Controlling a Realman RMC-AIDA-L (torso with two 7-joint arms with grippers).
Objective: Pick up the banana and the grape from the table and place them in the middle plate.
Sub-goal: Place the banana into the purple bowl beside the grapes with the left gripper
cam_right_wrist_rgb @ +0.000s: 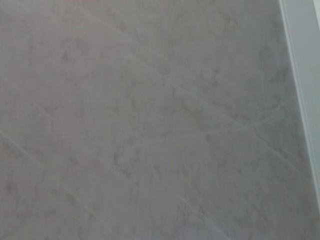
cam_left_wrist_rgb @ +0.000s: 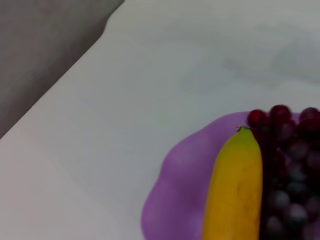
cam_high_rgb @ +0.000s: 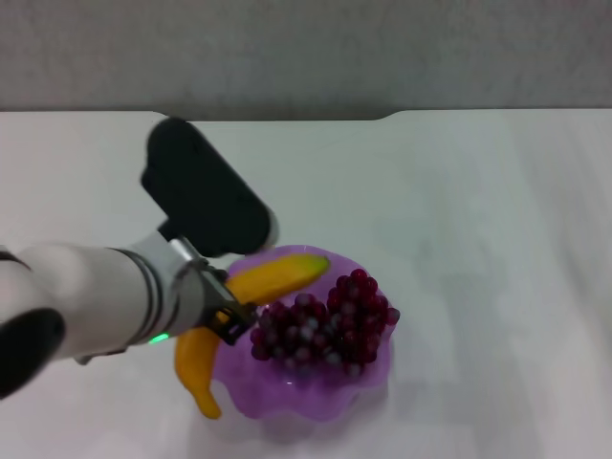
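Reaching in from the left, the left gripper (cam_high_rgb: 229, 316) is sitting right at the middle of the banana (cam_high_rgb: 273, 277), but I honestly can't tell if it's clamped on or let go. The banana is over the left rim of the purple plate (cam_high_rgb: 316, 402), with its far end over the inside and its near end hanging out over the white table (cam_high_rgb: 478, 210). The grapes (cam_high_rgb: 330, 320) are already lying in the plate, to the right of the banana.
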